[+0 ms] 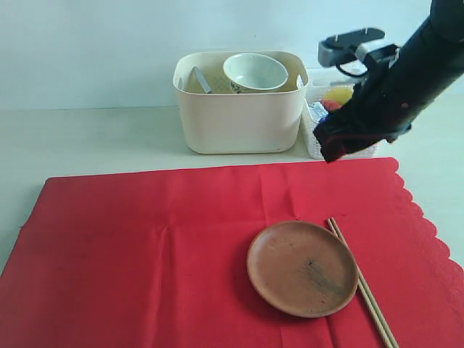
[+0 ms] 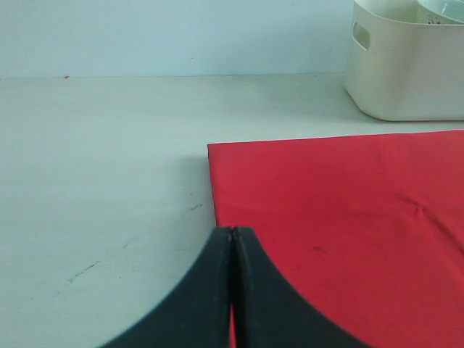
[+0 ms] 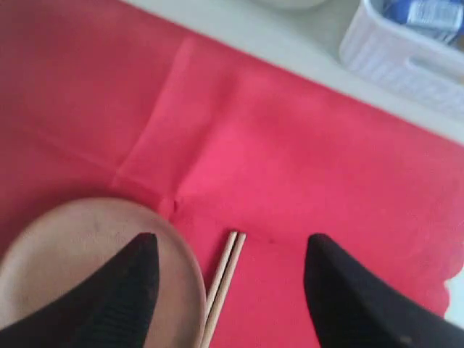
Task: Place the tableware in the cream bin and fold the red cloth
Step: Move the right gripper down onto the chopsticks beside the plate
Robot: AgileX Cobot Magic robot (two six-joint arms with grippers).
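Tabletop is biggest: 1 pale, smooth, matte surface under everything. Next, you've got 1 red cloth, a flat rectangular sheet w/ faint crease lines and 1 scalloped edge on the exterior view's right; it's spread open at the front of the table, not folded. Behind it, off the cloth, sits 1 cream bin: smooth plastic, rounded corners, cut-out handle on its side. Just beside the bin on the right is 1 white lattice basket w/ yellow and red bits inside, too small to name. On the cloth, right of centre, lies 1 round brown plate, matte, shallow, w/ a dark smudge. In the bin rests 1 pale green-white bowl, glossy, tilted, its rim above the bin's rim. Your right gripper hangs above the cloth near the plate, black jaws wide apart, nothing btwn them. Your left gripper sits over the cloth's near-left edge, jaws pressed together, nothing gripped. Then 2 wooden chopsticks, thin, straight, side by side on the cloth just beside the plate's right rim; can't tell if touching. Smallest: 1 metal knife, grey steel, leaning in the bin left of the bowl.
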